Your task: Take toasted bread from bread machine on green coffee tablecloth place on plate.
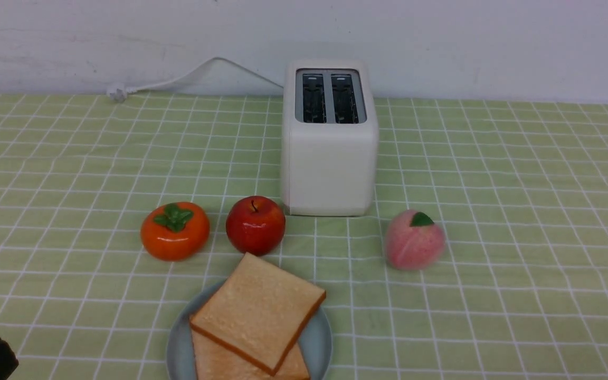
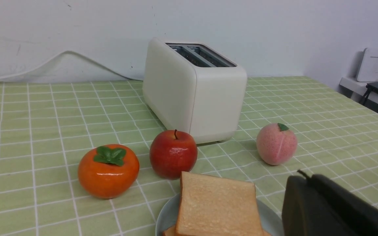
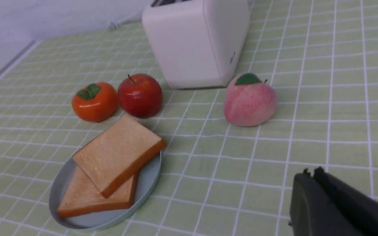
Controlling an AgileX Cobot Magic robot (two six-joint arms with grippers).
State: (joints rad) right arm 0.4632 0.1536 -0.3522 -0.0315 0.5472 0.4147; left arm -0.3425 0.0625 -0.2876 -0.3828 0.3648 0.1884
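On the near side of the white toaster, which is the landmark here, lies a round blue-grey plate, a little to the left of it and well apart from it. Both slices of toasted bread are on this plate. The lower slice is partly covered; the upper slice rests across it, turned at an angle, one corner reaching past the rim toward the toaster. Both have light tan faces, and the upper one shows a browner crust. The toaster's two dark slots hold no bread.

Just beside the toaster's near left corner sits a red apple with a short stem. Farther left of the toaster, beyond the apple, is an orange persimmon with green leaves. To the near right of the toaster stands a pink peach with one green leaf. From behind the toaster a white cord runs left along the wall to a plug. Under everything, the green checked tablecloth covers the table.

The left end effector is closed, with nothing between its fingers. The right end effector is closed and empty too, well apart from the toaster, on its near side.
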